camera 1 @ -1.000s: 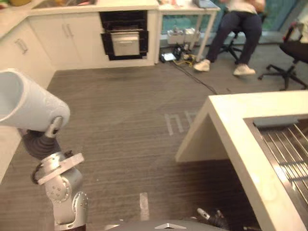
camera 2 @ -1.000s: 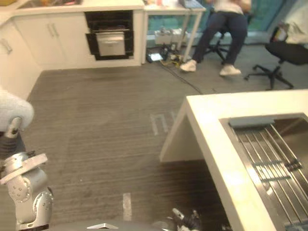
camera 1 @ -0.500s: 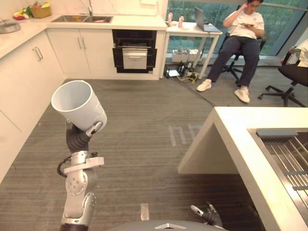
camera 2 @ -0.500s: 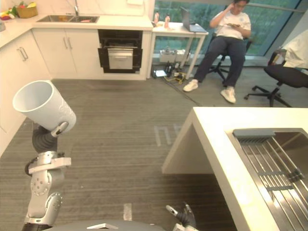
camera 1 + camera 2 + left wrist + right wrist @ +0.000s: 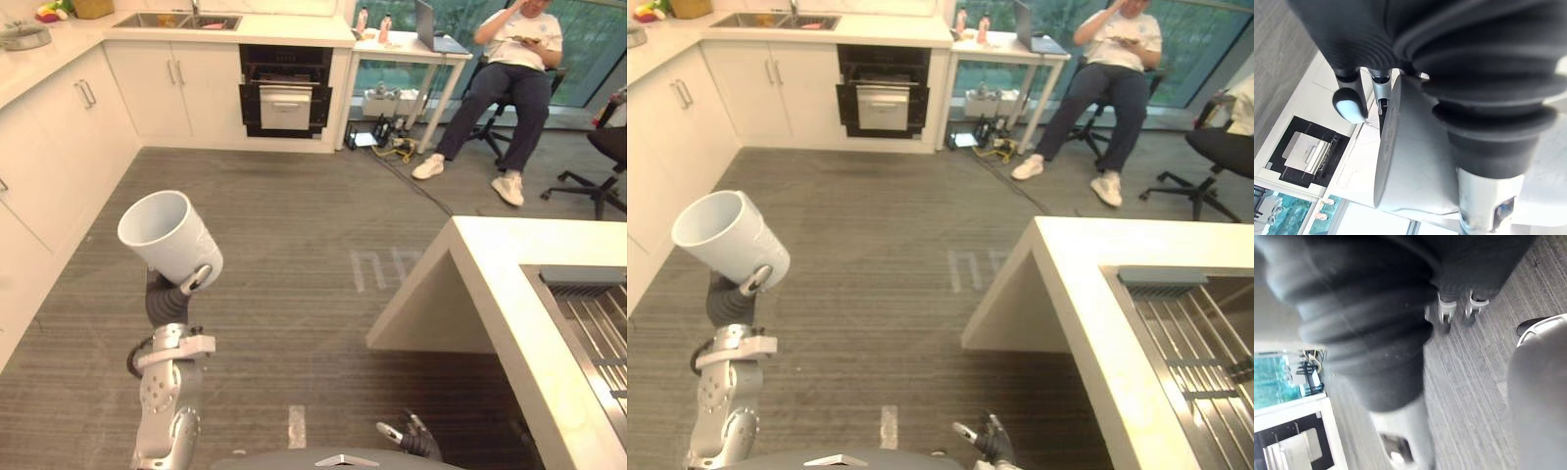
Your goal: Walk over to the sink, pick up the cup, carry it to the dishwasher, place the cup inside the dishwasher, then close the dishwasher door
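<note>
Left robot hand [image 5: 196, 280] is raised over the grey floor [image 5: 294, 255] with its fingers [image 5: 1350, 100] and thumb curled round the white cup [image 5: 168, 236] – the cup is tilted, its open mouth turned up and toward the robot's left. The cup's pale wall lies against the palm in the left wrist view. Right robot hand [image 5: 986, 442] hangs low by the near edge of the head views, fingers loosely straight and holding nothing. Well apart from the cup, the dark dishwasher [image 5: 286, 92] stands open in the white cabinets at the far wall, beside a sink [image 5: 177, 20] – a person [image 5: 515, 61] sits on a chair further right. A white table [image 5: 495, 294] with a ribbed metal rack [image 5: 598, 315] is on the robot's right
</note>
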You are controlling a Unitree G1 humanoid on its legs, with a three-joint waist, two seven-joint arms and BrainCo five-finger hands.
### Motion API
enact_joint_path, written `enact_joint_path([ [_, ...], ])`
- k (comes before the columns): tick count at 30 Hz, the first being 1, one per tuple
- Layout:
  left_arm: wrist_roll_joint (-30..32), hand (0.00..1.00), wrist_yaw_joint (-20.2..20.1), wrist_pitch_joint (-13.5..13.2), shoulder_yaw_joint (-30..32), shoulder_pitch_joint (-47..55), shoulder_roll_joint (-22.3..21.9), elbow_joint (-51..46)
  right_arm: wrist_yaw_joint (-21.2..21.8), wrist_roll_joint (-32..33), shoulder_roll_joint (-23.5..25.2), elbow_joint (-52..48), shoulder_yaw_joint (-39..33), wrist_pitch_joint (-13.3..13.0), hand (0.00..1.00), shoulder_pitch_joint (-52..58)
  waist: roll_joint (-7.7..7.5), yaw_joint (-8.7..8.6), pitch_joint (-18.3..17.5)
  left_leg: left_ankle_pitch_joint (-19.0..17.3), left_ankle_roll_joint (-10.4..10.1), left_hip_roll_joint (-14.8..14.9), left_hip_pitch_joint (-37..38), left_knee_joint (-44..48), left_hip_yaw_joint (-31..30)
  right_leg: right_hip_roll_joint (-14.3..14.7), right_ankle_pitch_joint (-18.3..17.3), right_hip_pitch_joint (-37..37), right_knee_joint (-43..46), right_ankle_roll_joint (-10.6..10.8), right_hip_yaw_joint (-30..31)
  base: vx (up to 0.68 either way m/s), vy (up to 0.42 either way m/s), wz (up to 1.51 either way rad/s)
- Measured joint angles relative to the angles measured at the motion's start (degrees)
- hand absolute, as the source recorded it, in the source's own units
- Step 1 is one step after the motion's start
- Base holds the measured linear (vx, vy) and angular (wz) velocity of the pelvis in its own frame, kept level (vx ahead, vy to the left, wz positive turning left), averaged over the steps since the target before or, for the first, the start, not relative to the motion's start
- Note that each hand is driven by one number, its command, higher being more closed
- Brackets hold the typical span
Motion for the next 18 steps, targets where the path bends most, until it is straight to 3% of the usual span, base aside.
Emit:
enact_joint_path([
  [1, 0.0, 1.0, -0.05, -0.01, -0.27, 0.04, -0.01, -0.56, 0.46, -1.27, -0.45, 0.14, 0.01, 0.05, 0.0, -0.01, 0.44, 0.06, 0.28, 0.68, -0.97, 1.45, -3.45, 5.75, 0.39, 0.16, -0.7, 0.21, 0.79, -0.09, -1.46, 0.07, 0.044, 0.87],
  [2, -0.11, 1.0, -0.29, -0.01, -0.16, -0.87, -0.31, -0.94, 0.76, -2.14, -1.08, 0.93, -0.08, 0.06, 0.0, -0.37, -0.14, 0.05, 0.97, 1.9, -3.05, 3.08, -6.11, 11.03, 1.77, -0.48, -1.28, 1.91, 1.04, -0.34, -4.44, 0.07, 0.013, 1.02],
  [4, -0.73, 1.0, -0.45, -0.05, 0.09, -2.05, -0.76, -0.92, 0.7, -2.07, -1.2, 2.12, -0.17, 0.18, 0.0, -1.5, -1.06, 0.44, 2.9, 2.52, -4.64, 3.75, -7.11, 13.5, 4.26, -1.85, -2.4, 3.77, 0.87, -0.14, -6.5, 0.04, 0.025, 0.92],
  [5, -1.26, 1.0, -0.57, -0.05, -0.08, -2.14, -1.08, -0.89, 0.74, -2.04, -1.32, 2.05, -0.04, 0.21, 0.0, -2.04, -0.81, 1.1, 3.34, 0.4, -2.9, 4.59, -7.91, 12.37, 6.84, -2.02, -2.68, 3.88, 0.88, 0.03, -7.35, 0.02, 0.046, 0.76],
  [7, -2.85, 1.0, -1.0, 0.0, -0.16, -1.96, -1.53, -0.87, 0.8, -2.04, -2.94, 2.07, 0.06, 0.23, 0.0, -4.17, 0.99, 1.14, 3.79, 0.95, -0.6, 4.33, -9.71, 4.93, 7.83, -2.18, -3.88, 4.1, 0.68, 1.6, -7.73, 0.04, 0.087, 0.55],
  [8, -3.9, 1.0, -1.17, -0.01, -0.18, -1.54, -2.06, -0.55, 0.85, -2.16, -3.97, 2.07, 1.07, 0.29, 0.0, -5.08, 1.27, 1.49, 3.79, 7.02, 1.42, 2.76, -9.12, -0.56, 7.72, -3.04, -4.69, 4.57, 0.7, 3.05, -7.45, 0.1, 0.148, 0.34],
  [9, -4.46, 1.0, -1.27, -0.04, -0.23, -1.09, -2.48, -0.22, 1.03, -2.51, -4.3, 1.95, 2.41, 0.27, 0.0, -5.4, 0.89, 1.92, 3.73, 8.93, 2.6, 0.87, -7.58, -2.87, 7.98, -3.87, -5.04, 4.85, 0.65, 3.88, -6.22, 0.16, 0.143, 0.38],
  [12, -6.22, 1.0, -1.57, -1.11, -0.16, -0.72, -3.51, 0.75, 1.41, -3.28, -3.91, 2.09, 6.86, 0.71, 0.0, -7.2, 0.78, 2.99, 4.2, 4.82, 4.53, 0.79, -9.23, 3.66, 7.46, -4.66, -6.47, 4.46, 3.92, 4.95, -3.5, 0.15, 0.136, 0.21],
  [15, -6.89, 1.0, -3.81, -1.37, -0.5, -0.51, -4.19, 1.19, 1.28, -3.01, -2.96, 2.05, 8.28, 0.78, 0.0, -6.62, -0.37, 3.76, 3.21, -0.6, 6.39, -0.26, -8.71, 8.18, 7.81, -7.57, -10.11, 4.97, 9.48, 6.61, -2.95, 0.23, 0.134, -0.01],
  [17, -7.68, 1.0, -6.34, -1.08, -1.66, -1.74, -4.22, 1.15, 1.28, -2.99, -2.8, 2.07, 7.96, 0.86, 0.0, -5.33, -1.23, 3.69, 2.75, -2.66, 8.43, -2.7, -6.96, 7.96, 7.95, -11.09, -12.6, 3.32, 17.89, 6.91, -2.83, 0.23, 0.114, 0.22],
  [18, -7.7, 1.0, -7.4, -0.84, -3.1, -2.78, -4.08, 0.93, 1.25, -2.97, -2.79, 2.06, 7.36, 1.4, 0.0, -4.65, -1.24, 3.38, 2.78, -4.22, 9.23, -4.01, -4.98, 7.67, 7.79, -14.88, -12.92, -0.56, 30.8, 4.77, -2.7, 0.26, 0.138, 0.21],
])
